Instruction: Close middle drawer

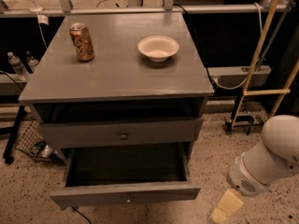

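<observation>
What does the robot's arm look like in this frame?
A white arm with a smooth rounded shell, then a collar with a small dotted vent patch. Its pincer, at the bottom right, right of the open middle drawer, is pale cream and blocky. No cables show.

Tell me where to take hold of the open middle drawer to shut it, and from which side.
Take the middle drawer by the small pale knob centred on its front panel, coming from the front. The drawer stands pulled well out, so a centred hold should drive it in straight. The gripper hangs low at the view's right, apart from it.
</observation>
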Tool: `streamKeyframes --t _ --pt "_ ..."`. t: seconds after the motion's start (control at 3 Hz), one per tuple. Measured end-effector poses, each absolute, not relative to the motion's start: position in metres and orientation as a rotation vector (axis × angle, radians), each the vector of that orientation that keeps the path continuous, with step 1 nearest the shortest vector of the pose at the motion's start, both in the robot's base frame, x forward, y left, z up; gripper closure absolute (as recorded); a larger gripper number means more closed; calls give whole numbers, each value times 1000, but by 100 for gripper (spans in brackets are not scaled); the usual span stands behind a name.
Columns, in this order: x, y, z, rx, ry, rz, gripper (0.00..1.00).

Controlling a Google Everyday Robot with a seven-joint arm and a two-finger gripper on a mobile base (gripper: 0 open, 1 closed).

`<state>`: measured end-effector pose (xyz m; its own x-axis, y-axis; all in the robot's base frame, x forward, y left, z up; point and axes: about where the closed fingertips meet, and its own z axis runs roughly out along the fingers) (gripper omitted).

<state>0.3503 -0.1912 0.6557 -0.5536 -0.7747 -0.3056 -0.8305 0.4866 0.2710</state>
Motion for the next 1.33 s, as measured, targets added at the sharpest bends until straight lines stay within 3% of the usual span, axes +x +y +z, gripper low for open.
streamKeyframes --t 1.33 --pt "330 -151 490 -1329 2634 889 0"
